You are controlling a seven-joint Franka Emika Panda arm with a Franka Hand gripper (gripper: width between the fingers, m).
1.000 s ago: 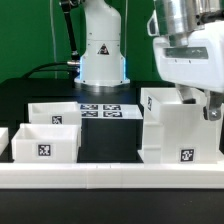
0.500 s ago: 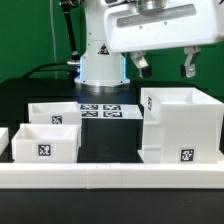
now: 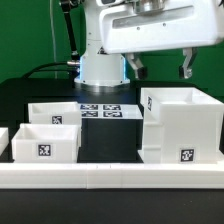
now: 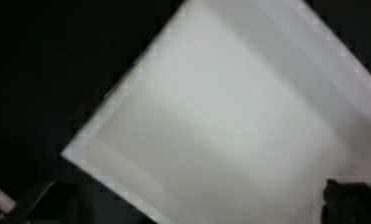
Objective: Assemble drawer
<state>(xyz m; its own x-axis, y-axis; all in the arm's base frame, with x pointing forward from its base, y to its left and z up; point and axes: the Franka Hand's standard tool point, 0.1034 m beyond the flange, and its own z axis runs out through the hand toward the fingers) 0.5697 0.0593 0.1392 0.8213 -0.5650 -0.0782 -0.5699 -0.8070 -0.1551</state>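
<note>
The large white cube-shaped drawer shell stands on the black table at the exterior view's right, open side up, with a tag low on its front. Two small white trays lie at the exterior view's left, one behind and one in front. My gripper hangs open and empty above the shell, its fingers spread wide and clear of it. In the wrist view the shell is a blurred white surface, with dark fingertips at the picture's edge.
The marker board lies flat in front of the robot base. A long white border wall runs along the table's front. Another white part shows at the far left edge.
My gripper has lifted off the shell's right side and now hangs above it, further toward the exterior view's left. The shell and trays have not moved.
</note>
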